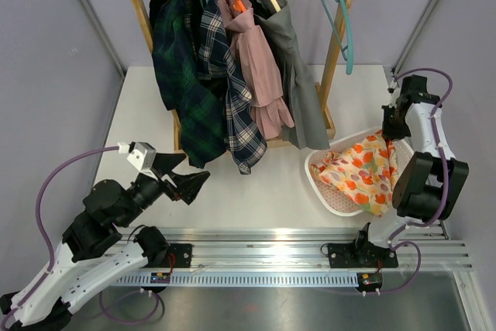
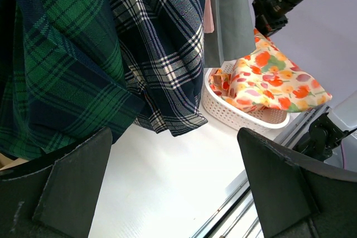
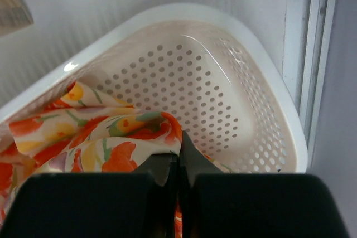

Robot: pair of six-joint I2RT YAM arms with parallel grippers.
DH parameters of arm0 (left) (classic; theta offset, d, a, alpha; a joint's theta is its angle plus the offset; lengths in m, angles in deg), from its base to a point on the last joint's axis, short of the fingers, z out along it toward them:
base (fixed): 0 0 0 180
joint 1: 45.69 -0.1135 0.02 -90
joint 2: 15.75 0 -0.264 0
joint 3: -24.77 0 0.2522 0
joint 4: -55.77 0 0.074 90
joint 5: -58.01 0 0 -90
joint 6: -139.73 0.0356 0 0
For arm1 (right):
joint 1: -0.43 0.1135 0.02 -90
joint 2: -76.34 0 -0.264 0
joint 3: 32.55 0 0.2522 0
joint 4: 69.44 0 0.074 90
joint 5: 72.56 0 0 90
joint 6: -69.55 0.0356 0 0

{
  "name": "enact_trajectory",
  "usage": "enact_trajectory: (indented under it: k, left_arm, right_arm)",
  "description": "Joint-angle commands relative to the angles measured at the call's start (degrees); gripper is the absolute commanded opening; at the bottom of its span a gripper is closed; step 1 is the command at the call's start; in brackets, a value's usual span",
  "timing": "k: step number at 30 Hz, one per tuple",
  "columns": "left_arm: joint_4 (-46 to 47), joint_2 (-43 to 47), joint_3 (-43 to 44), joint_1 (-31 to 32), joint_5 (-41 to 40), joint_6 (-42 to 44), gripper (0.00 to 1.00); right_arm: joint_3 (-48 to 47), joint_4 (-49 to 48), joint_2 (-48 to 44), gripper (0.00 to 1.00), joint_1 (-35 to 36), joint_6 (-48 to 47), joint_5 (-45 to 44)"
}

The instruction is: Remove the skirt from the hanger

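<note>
Skirt (image 1: pixel 360 172), orange-flowered, lies draped in the white basket (image 1: pixel 322 194) at about 4 o'clock on the counter (image 1: pixel 263 191). Right arm folds back on itself, elbow near the front rail. The right tool (image 1: pixel 394 125) points down at the basket's 1 o'clock corner, clamped on a fold of the cloth. Left arm reaches low from 7 o'clock, the left tool (image 1: pixel 188 178) spread wide near the plaid hems (image 1: pixel 244 141).

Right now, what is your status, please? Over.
Left gripper: jaws open, empty. Right gripper: jaws shut on orange floral fabric skirt, lying in white perforated plastic basket. No obstruction seen.
</note>
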Motion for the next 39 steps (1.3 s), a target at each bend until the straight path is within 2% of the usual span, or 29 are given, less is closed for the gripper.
enact_trajectory:
  k: [1,4,5,8,9,11,12,14,17,19,21,22,23,25,26,28,30,32,35,39]
  left_arm:
    - [4.25,-1.64,0.24,-0.08,1.26,-0.51,0.99]
    - [4.16,-2.08,0.51,-0.08,1.34,-0.51,0.99]
    - [4.25,-2.08,0.51,-0.08,1.26,-0.51,0.99]
    - [4.51,-2.08,0.51,-0.08,1.08,-0.69,0.99]
    - [4.6,-2.26,0.59,-0.08,0.99,-0.69,0.99]
    - [4.69,-2.52,0.68,-0.08,0.91,-0.69,0.99]
    - [4.51,-2.52,0.77,-0.08,0.9,-0.6,0.99]
    - [4.16,-2.78,1.29,-0.08,0.82,-0.34,0.99]
    - [3.46,-3.05,1.91,-0.08,0.64,0.19,0.99]
    - [3.37,-3.4,2.26,-0.08,0.55,0.45,0.99]
    - [3.54,-3.66,2.7,-0.08,0.47,0.8,0.99]
    - [3.72,-3.92,2.88,-0.08,0.47,0.89,0.99]
    - [3.72,-4.1,3.14,-0.08,0.55,0.89,0.99]
    - [3.72,-5.07,4.11,-0.17,0.9,0.98,0.99]
    - [3.81,-5.5,4.54,-0.09,1.17,1.07,0.99]
    - [3.02,-6.73,5.95,-0.08,1.78,1.42,0.99]
    - [2.49,-7.26,6.66,-0.08,2.05,1.51,0.99]
    - [2.14,-7.44,6.75,-0.17,2.13,1.42,0.99]
    - [2.31,-7.27,6.31,-0.08,2.22,1.07,0.99]
    - [3.36,-7.44,5.43,-0.08,2.66,0.63,0.99]
  right_arm:
    - [-3.78,-3.41,3.32,0.0,-0.16,7.02,-2.44]
    - [-4.75,-3.49,6.05,0.1,-0.25,4.92,-1.02]
    - [-4.75,-3.75,6.57,0.18,-0.25,4.04,-1.11]
    - [-5.72,-4.28,6.67,0.33,-0.34,-1.06,-0.06]
    - [-6.24,-4.8,6.41,0.48,-0.6,-2.55,0.03]
    - [-9.65,-4.2,6.23,0.66,-1.91,-5.87,2.55]
    - [-11.16,-2.8,6.23,0.8,-2.35,-7.21,3.54]
    - [-16.06,-0.43,6.31,0.88,-3.76,-10.28,4.86]
    - [-21.17,5.55,5.79,0.94,-5.34,-17.31,7.85]
    - [-22.15,8.54,4.65,0.94,-5.52,-22.41,8.9]
    - [-22.07,12.39,2.11,0.94,-5.61,-28.38,13.63]
    - [-21.72,14.42,0.1,0.94,-5.61,-30.66,16.61]
    - [-21.54,21.23,-0.79,0.94,-5.61,-36.69,24.56]
    - [-20.15,33.44,-2.29,0.93,-5.18,-47.06,34.25]
    - [-19.09,35.34,-2.56,0.92,-5.17,-48.08,35.09]
    - [-15.07,36.06,-3.0,0.87,-4.73,-45.47,34.14]
    - [-11.72,34.49,-5.0,0.93,-4.73,-43.01,30.46]
    - [-5.65,27.14,-7.64,0.95,-4.64,-34.78,23.55]
    - [1.03,22.11,-12.92,0.98,-4.73,-30.01,16.5]
    - [8.24,18.93,-16.44,0.99,-4.73,-28.05,10.59]
